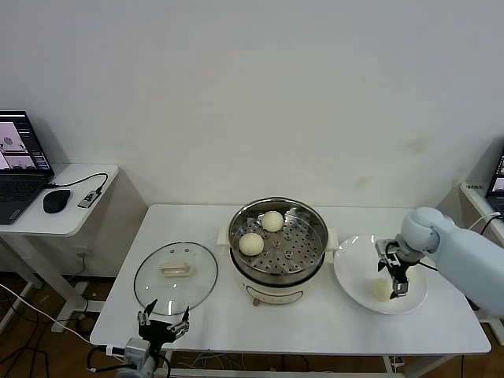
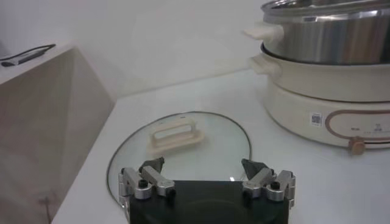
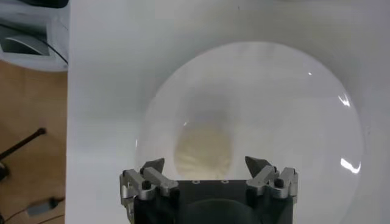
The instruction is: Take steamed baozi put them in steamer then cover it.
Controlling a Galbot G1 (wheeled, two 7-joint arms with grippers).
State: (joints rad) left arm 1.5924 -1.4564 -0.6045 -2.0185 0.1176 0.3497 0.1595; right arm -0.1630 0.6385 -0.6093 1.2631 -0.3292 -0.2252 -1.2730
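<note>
Steamer (image 1: 278,242), a round shiny stainless-steel pot with a perforated tray on a cream-white electric base, at the centre of the white counter (image 1: 236,315). Two smooth cream-white dough buns (image 1: 261,233) rest on the tray, one near its far edge, one nearer the left side. A third cream-white bun (image 1: 382,289) lies on the flat white round plate (image 1: 358,272) to the right of the steamer; it appears again in the right wrist view (image 3: 203,149). Right end effector (image 1: 396,277) hangs directly above this bun, fingers spread wide on either side, grasping nothing. Round clear glass cover (image 1: 176,277) with metal rim and cream rectangular handle lies flat on the counter, left of the steamer. Left end effector (image 1: 164,324) sits at the counter's near edge, just beside the cover's rim, fingers released and empty.
</note>
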